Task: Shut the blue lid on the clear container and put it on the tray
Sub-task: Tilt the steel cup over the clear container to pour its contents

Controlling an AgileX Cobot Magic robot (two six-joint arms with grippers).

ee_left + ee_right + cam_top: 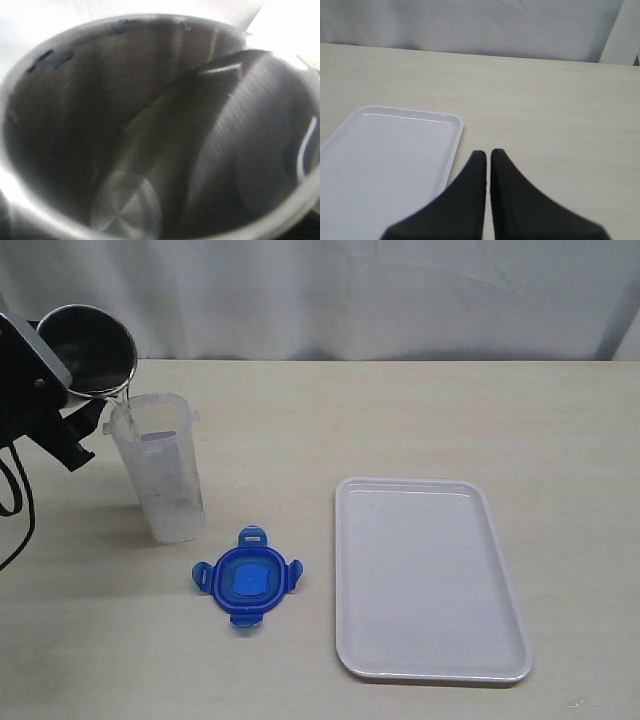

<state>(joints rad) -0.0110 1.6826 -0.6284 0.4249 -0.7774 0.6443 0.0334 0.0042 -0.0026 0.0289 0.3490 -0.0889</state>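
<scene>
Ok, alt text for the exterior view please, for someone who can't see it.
The left gripper holds a steel cup tipped over the open clear container at the left of the table. The blue lid lies flat in front of the container, apart from it, with the empty tray to its right.

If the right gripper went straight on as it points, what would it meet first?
Probably nothing nearby: the right gripper points over bare table toward the curtain; the tray lies beside that line.
</scene>
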